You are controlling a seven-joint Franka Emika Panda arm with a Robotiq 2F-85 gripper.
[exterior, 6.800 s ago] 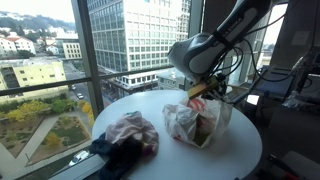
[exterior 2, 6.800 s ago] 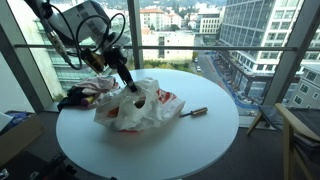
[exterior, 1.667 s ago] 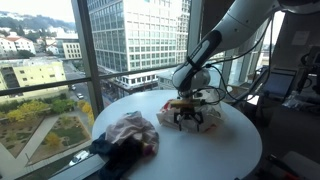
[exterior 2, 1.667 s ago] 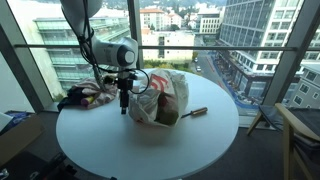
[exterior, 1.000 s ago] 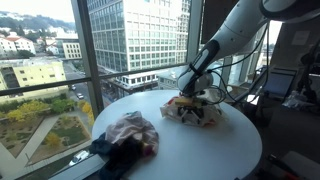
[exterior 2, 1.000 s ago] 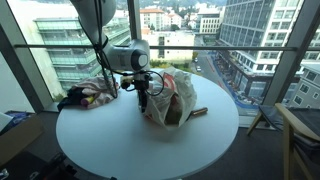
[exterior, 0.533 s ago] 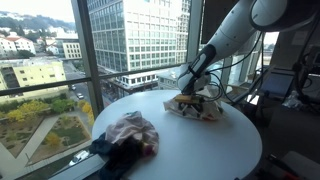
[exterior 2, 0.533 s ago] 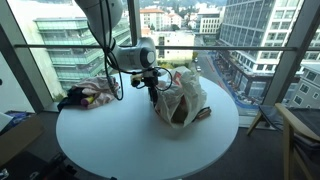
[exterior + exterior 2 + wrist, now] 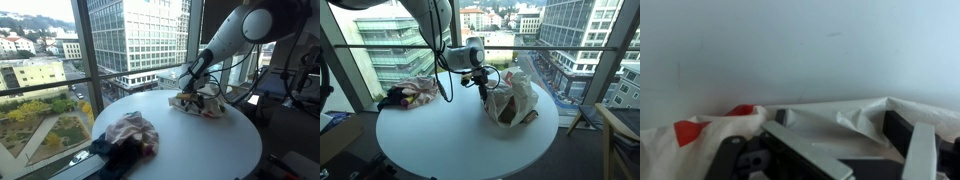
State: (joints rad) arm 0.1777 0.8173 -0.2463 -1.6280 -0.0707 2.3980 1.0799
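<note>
The claw (image 9: pixel 483 89) is set low over the round white counter (image 9: pixel 430 140), right against the near side of a crumpled white plastic bag (image 9: pixel 515 100) with red print. In both exterior views the bag is seen resting on the counter, towards the side away from the heap of clothes (image 9: pixel 408 93), from which it is well apart. Its film is drawn up into a peak beside the claw.

In the wrist view the fingers (image 9: pixel 810 158) are seen fully open. A fold of the bag's film (image 9: pixel 840 125) is bunched between and in front of them. That fold is not pinched.

The handling of the bag is judged to depend on the grip. Thin film is easily slipped or torn, so a gathered fold, not a single layer, is best taken deep between the pads. Any pull is best made low and slow, in line with the fold. That way the bag is slid and not tipped, and its contents, which are partly hidden, are not spilled. The fingertips are best held just clear of the counter so that nothing is scraped. The counter's rim (image 9: pixel 245 125) lies near the bag and is best given room.
</note>
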